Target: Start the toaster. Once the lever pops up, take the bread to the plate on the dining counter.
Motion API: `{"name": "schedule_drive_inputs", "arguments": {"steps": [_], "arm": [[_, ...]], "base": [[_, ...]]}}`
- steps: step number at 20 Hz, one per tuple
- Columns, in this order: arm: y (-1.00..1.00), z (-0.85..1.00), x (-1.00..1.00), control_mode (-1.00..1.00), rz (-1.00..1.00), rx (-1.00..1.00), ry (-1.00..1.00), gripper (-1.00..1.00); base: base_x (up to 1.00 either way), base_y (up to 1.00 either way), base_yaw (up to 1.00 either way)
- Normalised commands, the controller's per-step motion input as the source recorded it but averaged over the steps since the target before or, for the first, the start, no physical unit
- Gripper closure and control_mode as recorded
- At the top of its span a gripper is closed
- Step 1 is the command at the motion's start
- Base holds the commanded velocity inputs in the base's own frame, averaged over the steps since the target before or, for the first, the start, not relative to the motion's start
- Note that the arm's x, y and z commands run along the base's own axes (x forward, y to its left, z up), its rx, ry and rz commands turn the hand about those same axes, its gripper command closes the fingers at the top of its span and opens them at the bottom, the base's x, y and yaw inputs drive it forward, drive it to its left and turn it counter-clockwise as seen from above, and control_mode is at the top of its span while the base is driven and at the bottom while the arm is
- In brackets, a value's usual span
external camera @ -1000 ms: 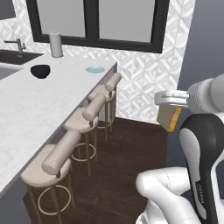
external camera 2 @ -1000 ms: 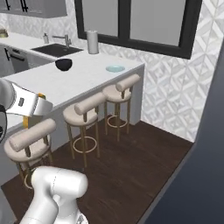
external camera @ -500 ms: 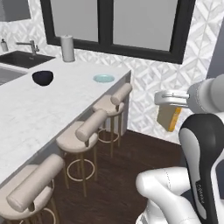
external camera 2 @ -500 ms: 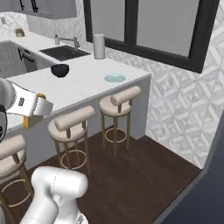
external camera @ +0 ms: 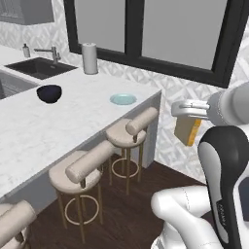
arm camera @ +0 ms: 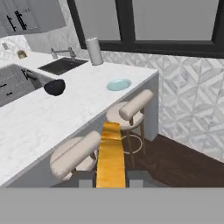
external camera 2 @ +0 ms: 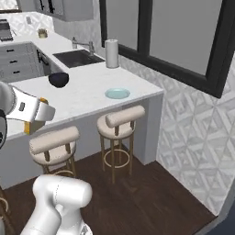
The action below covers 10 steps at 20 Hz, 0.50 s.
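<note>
My gripper (external camera: 187, 116) hangs in the air to the right of the dining counter (external camera: 44, 131), shut on the bread (external camera: 187, 132), a tan slice with an orange crust. The hand view looks along the slice's crust edge (arm camera: 109, 153), which stands between the two fingertips. The pale blue-green plate (external camera: 122, 99) lies near the counter's far right corner, to the left of the gripper and beyond it. The same plate (arm camera: 119, 84) sits ahead of the bread and above it in the hand view, and it has nothing on it. The toaster is out of view.
A dark blue bowl (external camera: 49, 93) sits on the counter left of the plate. A paper towel roll (external camera: 89, 58) and a sink with a tap (external camera: 39, 68) are at the back. Padded stools (external camera: 131, 129) line the counter's front edge over a dark wood floor.
The whole picture has shifted as the base moved: the counter's end and the plate now appear closer and larger. The gripper has kept its hold on the bread.
</note>
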Motion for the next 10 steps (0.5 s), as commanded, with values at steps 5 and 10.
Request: {"name": "schedule_drive_inputs", "arguments": {"steps": [5,10], "arm": [[0.0,0.0,0.0,1.0,0.0,0.0,0.0,1.0],[0.0,0.0,0.0,1.0,0.0,0.0,0.0,1.0]], "base": [[0.71,-0.72,0.43],[0.58,-0.7,0.47]]}}
